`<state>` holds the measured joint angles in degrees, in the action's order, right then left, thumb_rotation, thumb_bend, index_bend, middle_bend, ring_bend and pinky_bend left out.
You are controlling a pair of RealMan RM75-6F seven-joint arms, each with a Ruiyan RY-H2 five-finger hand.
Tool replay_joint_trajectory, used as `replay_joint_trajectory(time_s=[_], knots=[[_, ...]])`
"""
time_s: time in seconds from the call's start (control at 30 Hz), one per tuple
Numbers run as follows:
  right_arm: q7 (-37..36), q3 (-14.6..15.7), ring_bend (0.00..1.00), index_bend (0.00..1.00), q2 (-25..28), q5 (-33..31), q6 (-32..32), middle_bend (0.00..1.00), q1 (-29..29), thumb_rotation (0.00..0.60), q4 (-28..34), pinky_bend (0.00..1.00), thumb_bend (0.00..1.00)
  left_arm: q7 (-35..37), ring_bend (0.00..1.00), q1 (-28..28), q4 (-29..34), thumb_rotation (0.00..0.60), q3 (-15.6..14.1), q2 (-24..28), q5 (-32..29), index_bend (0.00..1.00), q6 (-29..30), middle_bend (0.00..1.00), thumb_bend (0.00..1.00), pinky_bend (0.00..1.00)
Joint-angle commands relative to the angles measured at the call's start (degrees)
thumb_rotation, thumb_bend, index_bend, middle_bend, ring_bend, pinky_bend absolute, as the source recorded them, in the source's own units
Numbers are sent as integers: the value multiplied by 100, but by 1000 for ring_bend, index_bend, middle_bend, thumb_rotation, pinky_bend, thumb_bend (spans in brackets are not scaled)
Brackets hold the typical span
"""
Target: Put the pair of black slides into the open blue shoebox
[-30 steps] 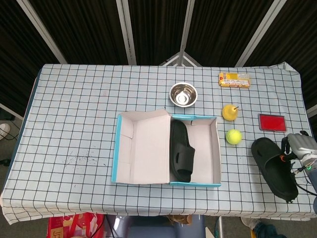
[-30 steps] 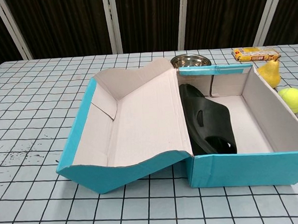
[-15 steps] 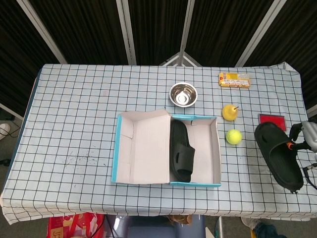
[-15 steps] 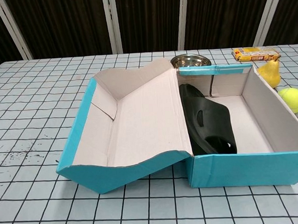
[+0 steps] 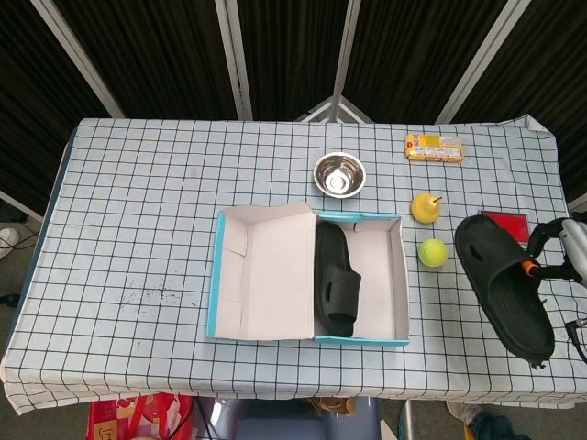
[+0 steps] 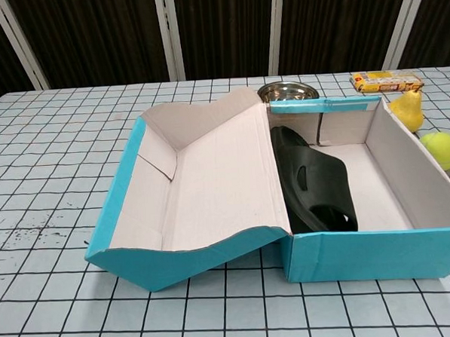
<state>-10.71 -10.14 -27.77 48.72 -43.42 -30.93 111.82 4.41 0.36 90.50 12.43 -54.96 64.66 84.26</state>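
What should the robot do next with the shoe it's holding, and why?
Probably carry the second slide left, over the tennis ball, toward the blue shoebox. The right hand grips it, and bare floor shows beside the first slide.

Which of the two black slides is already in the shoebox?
The slide lying along the left side of the blue shoebox compartment. The other slide is outside, right of the tennis ball, held by the right hand.

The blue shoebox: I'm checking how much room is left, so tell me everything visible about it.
The blue shoebox is cardboard, turquoise outside and pale inside, sitting near the middle of the checked tablecloth. Its hinged lid lies open to the left. One black slide lies along the tray's left side; the right half looks bare.
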Motion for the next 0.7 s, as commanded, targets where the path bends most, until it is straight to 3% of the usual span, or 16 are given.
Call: replay_joint_trajectory(time_s=[0.03,0.33,0.7], knots=[[-55,-200,226,634,150,-121,23,572,-85,600,414,0,508,154,0,34,-30,600,-3,38,61,171,9,45,813,49],[512,-388,226,634,-322,-882,103,572,-738,600,833,0,514,410,0,55,-100,600,-8,79,110,171,-44,45,813,49],[1243,-252,226,634,-1508,-1978,-32,572,-1586,600,469,0,517,471,0,47,-196,600,6,72,46,171,-115,45,813,49]])
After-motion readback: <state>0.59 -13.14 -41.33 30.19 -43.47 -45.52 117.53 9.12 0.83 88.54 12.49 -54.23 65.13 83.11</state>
